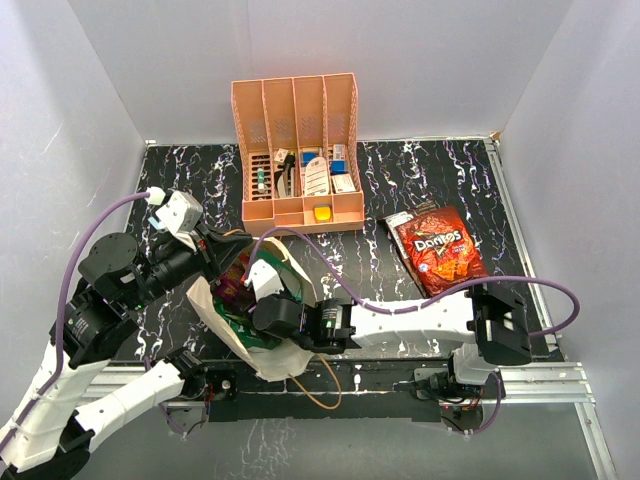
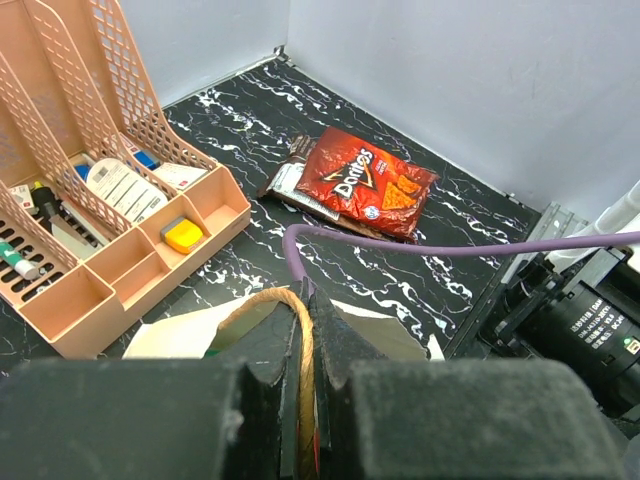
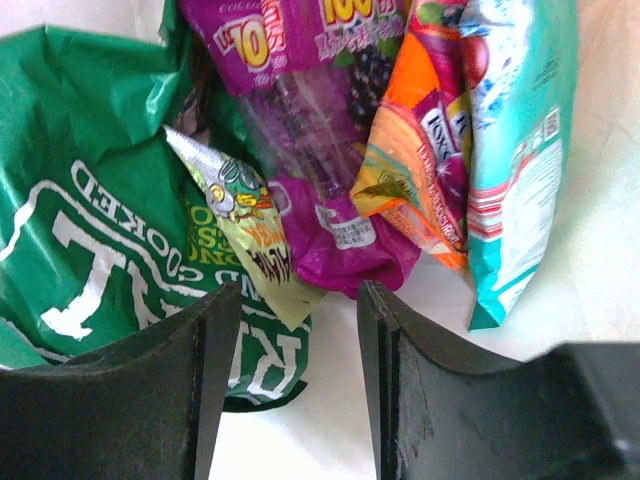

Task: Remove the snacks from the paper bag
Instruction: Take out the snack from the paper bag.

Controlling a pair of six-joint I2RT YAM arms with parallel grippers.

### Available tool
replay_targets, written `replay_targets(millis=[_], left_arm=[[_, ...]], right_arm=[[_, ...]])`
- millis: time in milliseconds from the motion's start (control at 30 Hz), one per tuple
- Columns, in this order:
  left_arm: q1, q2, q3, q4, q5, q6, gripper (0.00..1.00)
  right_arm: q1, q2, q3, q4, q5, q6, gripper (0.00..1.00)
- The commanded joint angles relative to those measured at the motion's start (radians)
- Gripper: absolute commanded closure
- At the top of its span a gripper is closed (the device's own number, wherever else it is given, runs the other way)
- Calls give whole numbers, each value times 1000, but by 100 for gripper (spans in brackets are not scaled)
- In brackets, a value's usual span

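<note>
Reaching into the large tan kraft paper bag [image 1: 268,358] at lower left of the top view, the right gripper [image 3: 297,330] has its jaws partly apart and empty. Just ahead of it lie four glossy foil snack packets, still inside the bag. The left gripper [image 2: 307,312] is clamped tight on the bag's thin brown cord handle [image 2: 262,300], holding the mouth up.

In the right wrist view the purple packet [image 3: 320,130], orange packet [image 3: 420,160] and teal-white packet [image 3: 520,150] run top to bottom of the frame, lower ends toward the fingers. The crumpled green packet [image 3: 90,200] lies aslant at left. A yellow-green corner sits right between the jaws, so closing here may pinch two packets together or only a slippery edge that pulls free. A hard tug could also drag the bag against the thin cord.

The red Doritos bag [image 1: 440,250] already lies on the table at right, its long axis running upper left to lower right.
</note>
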Motion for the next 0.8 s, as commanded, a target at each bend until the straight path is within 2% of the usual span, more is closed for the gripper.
replay_targets(millis=[0, 200, 333, 467, 600, 767], left_arm=[[4, -16, 5, 52, 21, 6, 100], [4, -5, 5, 40, 29, 15, 100], [4, -4, 0, 35, 32, 17, 100], [4, -1, 4, 29, 31, 19, 100], [4, 1, 13, 27, 35, 18, 100], [4, 1, 18, 17, 34, 19, 100]], right_arm=[[21, -40, 42, 32, -28, -17, 47], [22, -185, -99, 171, -148, -23, 43], [22, -252, -218, 330, -324, -134, 29], [22, -181, -171, 321, -356, -177, 25], [22, -70, -97, 311, -372, -204, 25], [22, 18, -23, 278, -307, -225, 28]])
